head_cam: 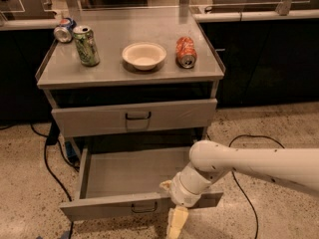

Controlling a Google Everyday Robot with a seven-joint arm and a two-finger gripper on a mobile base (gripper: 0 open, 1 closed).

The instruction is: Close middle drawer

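The grey tabletop (149, 31) carries four things. A white bowl (144, 55) sits upright near the middle. At 3 o'clock from it, close but apart, an orange can (186, 52) lies on its side. At 9 o'clock a green can (86, 45) stands upright. At 10 o'clock, in the far corner just beside the green can, a red-and-blue can (64, 30) lies tipped over. The gripper (177, 223) hangs far below at 6 o'clock, before the open middle drawer (129, 173).
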